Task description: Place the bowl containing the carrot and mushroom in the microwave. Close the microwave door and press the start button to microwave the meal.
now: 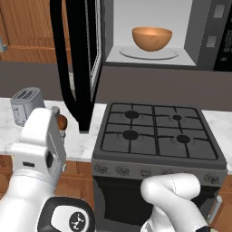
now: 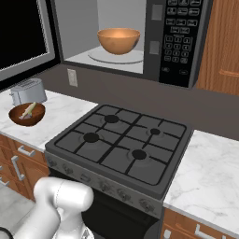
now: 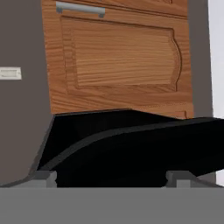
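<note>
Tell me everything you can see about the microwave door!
The microwave door is tall and black, with a thick glossy frame around a dark window. It stands swung wide open to the left of the microwave, reaching out over the counter beside the stove. Behind it, the bowl sits on the round turntable. In the hand view the door's black edge lies close in front of the open gripper; whether they touch is not clear.

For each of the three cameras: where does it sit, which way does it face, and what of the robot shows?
Left base view: behind the arm's left, facing the stove and open microwave; white arm in the foreground.
Right base view: behind its right, facing that stove; elbow at lower left.
Hand view: on the hand, facing the microwave door; open claw tips at the bottom.
Both base views share the bowl on the turntable.
</note>
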